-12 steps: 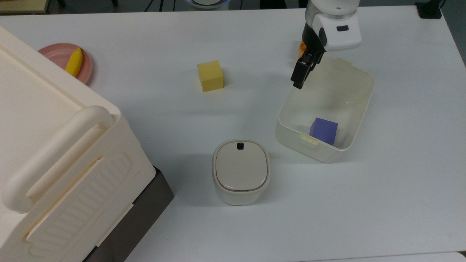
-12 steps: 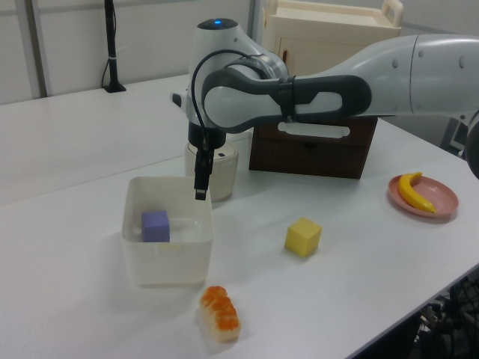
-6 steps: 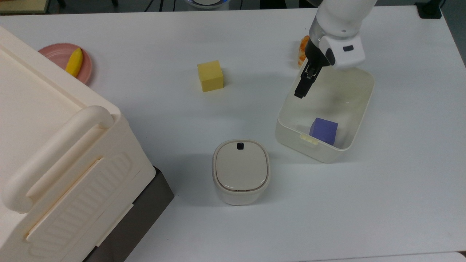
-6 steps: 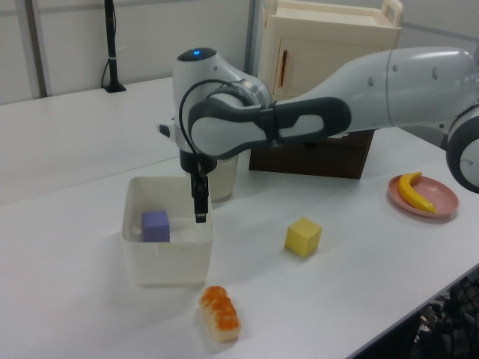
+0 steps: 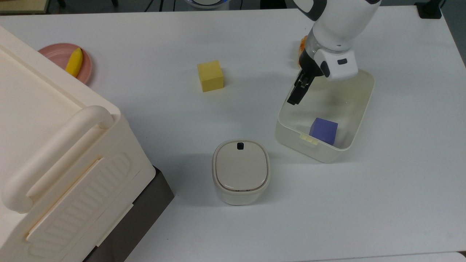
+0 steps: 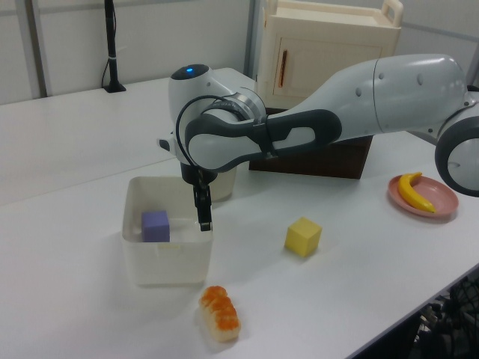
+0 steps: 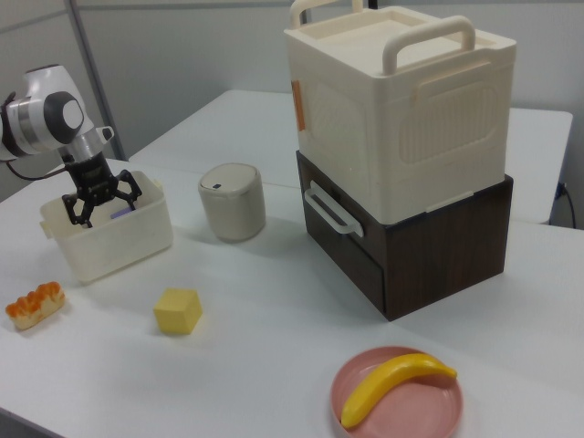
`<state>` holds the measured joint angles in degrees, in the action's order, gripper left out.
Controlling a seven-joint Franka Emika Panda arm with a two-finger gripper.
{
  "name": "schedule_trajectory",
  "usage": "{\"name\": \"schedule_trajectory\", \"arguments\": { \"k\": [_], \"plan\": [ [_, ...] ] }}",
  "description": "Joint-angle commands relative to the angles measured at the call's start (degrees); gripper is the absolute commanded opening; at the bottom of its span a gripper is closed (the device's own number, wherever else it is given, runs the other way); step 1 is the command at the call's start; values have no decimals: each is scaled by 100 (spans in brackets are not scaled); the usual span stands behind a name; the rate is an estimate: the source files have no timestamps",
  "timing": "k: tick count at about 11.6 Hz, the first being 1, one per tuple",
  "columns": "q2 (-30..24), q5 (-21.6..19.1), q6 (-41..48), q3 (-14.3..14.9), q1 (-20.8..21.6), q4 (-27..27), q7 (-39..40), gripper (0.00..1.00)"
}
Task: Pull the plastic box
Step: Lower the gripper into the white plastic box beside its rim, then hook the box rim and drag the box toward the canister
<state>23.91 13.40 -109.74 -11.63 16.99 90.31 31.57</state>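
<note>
We see the big cream chest [image 7: 401, 100] stacked on a dark wooden drawer unit [image 7: 429, 251], and well apart from them the plastic box [image 5: 325, 109] sits at about three o'clock on the white table [image 5: 182, 43] in the top view, a purple cube [image 5: 323, 131] lying inside it. The gripper [image 7: 100, 203] hangs over the box's long wall with its fingers spread wide along the rim and clasping nothing. Smaller things lie around: a lidded container [image 5: 241, 171] at the box's eight o'clock, a yellow cube [image 5: 210, 75] at ten, an orange-topped sushi piece [image 6: 219, 313] beside the box, and a banana [image 7: 394, 386] on a pink plate [image 7: 447, 415].

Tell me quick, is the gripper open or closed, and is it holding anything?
Gripper: open, holding nothing, its fingers spread over the plastic box's long rim.
</note>
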Motion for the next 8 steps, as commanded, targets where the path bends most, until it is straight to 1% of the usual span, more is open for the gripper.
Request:
{"name": "schedule_trajectory", "arguments": {
  "k": [1, 4, 5, 8],
  "plan": [
    [-149, 163, 128, 65, -64, 276, 130, 100],
    [-386, 172, 137, 73, -82, 601, 130, 100],
    [-456, 181, 181, 143, -73, 681, 139, 100],
    [-606, 181, 444, 249, -82, 699, 148, 100]
  ]
}}
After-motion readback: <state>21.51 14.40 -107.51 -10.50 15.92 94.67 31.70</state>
